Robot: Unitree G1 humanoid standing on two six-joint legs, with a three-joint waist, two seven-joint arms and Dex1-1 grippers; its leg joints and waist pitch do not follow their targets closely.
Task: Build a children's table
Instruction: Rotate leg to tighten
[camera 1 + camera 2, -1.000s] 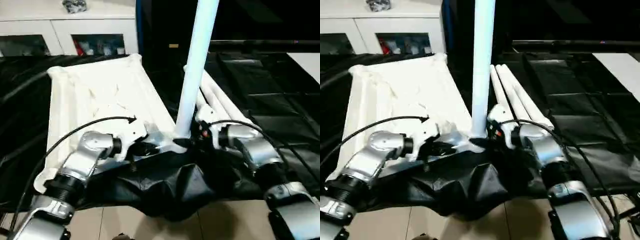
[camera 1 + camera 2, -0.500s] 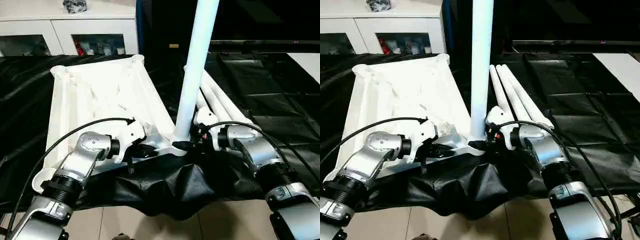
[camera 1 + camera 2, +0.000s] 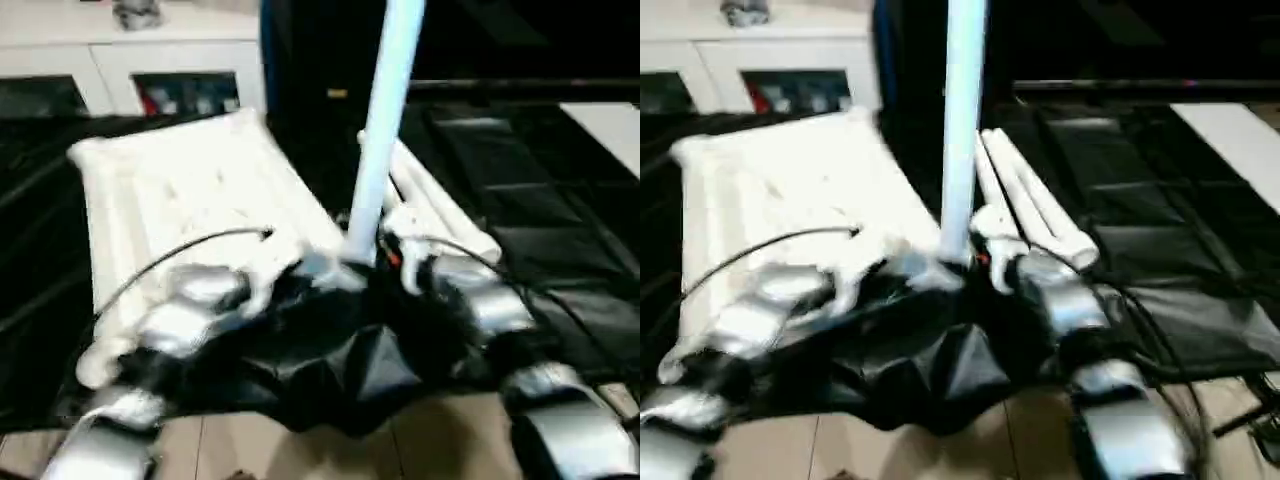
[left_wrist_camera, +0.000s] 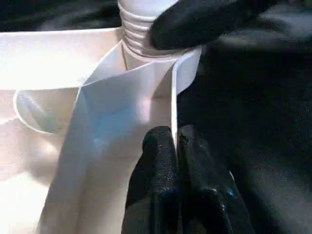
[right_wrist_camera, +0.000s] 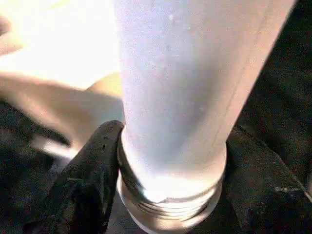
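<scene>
**One leg upright in the near corner, both grippers clamped**

Since half a second ago the whole head view has shifted and smeared, so the camera has moved. The upright leg (image 3: 385, 130) stands at the same near corner of the table top (image 3: 180, 190) as before, and both arms stay at its base.

Left eye view: one table top lies underside up on the black sheet (image 3: 560, 220). One leg stands upright at the top's near right corner, its upper end cut off by the frame. Loose legs (image 3: 440, 205) lie side by side to the right of it. Their number is hard to make out here through the blur.

Right eye view: three loose legs can be counted. A white cabinet (image 3: 790, 60) stands behind.

Left wrist view: the left gripper (image 4: 175, 161) has its two black fingers pressed together on the thin white edge wall of the table top, just by the corner socket. The leg's threaded end enters that socket.

Right wrist view: the right gripper (image 5: 170, 165) has a finger on either side of the upright leg, just above its threaded end.
</scene>
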